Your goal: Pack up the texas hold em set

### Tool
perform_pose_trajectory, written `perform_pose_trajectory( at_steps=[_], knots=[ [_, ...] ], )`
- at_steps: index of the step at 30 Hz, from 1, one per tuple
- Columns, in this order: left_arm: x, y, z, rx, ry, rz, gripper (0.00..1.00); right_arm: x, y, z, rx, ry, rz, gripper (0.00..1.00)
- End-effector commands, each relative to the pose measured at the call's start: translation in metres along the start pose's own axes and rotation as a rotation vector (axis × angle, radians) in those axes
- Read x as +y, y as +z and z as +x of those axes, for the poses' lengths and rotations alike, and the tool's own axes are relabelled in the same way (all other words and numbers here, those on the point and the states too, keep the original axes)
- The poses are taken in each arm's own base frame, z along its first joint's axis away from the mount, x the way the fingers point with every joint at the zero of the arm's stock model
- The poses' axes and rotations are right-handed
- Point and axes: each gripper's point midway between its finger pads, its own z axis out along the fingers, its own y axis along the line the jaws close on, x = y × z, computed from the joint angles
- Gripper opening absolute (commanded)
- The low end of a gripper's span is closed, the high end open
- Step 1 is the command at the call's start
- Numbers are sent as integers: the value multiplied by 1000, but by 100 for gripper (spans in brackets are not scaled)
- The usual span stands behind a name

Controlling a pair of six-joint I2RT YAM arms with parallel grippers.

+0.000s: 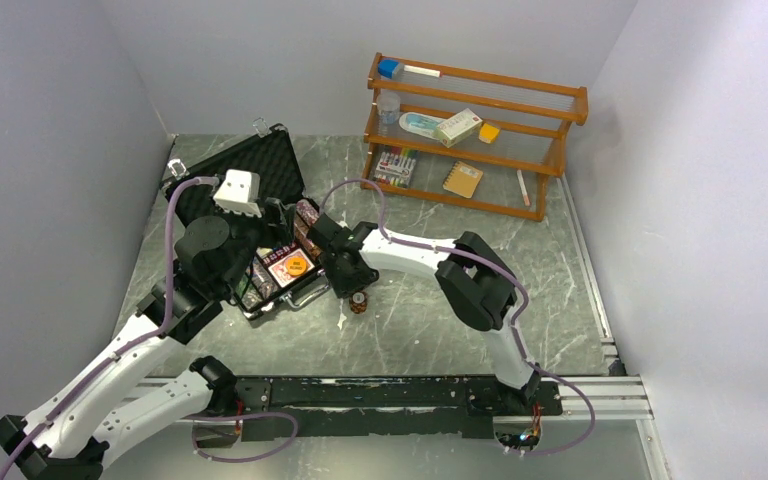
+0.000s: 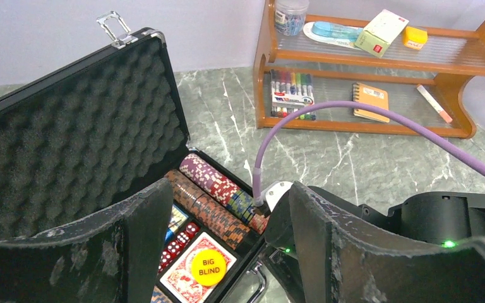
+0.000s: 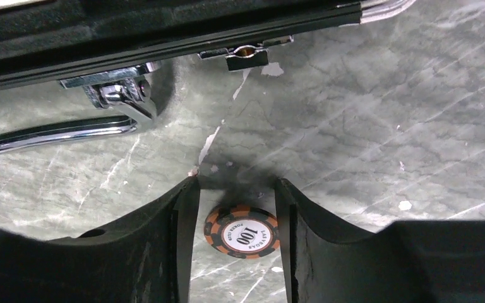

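Note:
The black case (image 1: 245,172) lies open with its foam lid (image 2: 69,126) raised. Its tray holds rows of poker chips (image 2: 218,189), red dice (image 2: 178,243) and a red-backed card deck (image 2: 180,284) with a yellow-orange "BIG BLIND" disc (image 2: 209,267) on it (image 1: 296,265). My left gripper (image 2: 227,252) is open and empty, hovering over the tray (image 1: 257,262). A short stack of orange-black "100" chips (image 3: 242,231) sits just in front of the case (image 1: 359,302). My right gripper (image 3: 237,214) straddles it closely, the right finger at its edge and a thin gap on the left.
The case's metal handle (image 3: 57,129) and latch (image 3: 243,55) lie just beyond the right fingertips. A wooden shelf (image 1: 475,130) with boxes, markers and a notebook stands at the back right. The right arm's purple cable (image 2: 353,113) crosses the left wrist view.

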Motion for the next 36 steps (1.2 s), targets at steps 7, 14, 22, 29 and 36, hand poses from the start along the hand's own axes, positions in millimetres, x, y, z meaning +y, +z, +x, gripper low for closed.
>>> perform_pose_trajectory(
  at_steps=[7, 14, 22, 29, 36],
  knots=[
    [3, 1, 0, 1, 2, -16, 72, -7, 0, 26, 71, -24, -3, 38],
    [4, 2, 1, 2, 3, -19, 72, -2, -2, 36, 98, -22, -39, 33],
    [3, 2, 1, 4, 3, -16, 72, 4, -3, 29, 87, -18, -60, 36],
    [4, 1, 0, 0, 2, -20, 72, -3, -14, 8, 21, -3, 4, 61],
    [3, 1, 0, 0, 1, -15, 72, -9, -18, 30, 73, -17, 15, 71]
  ],
)
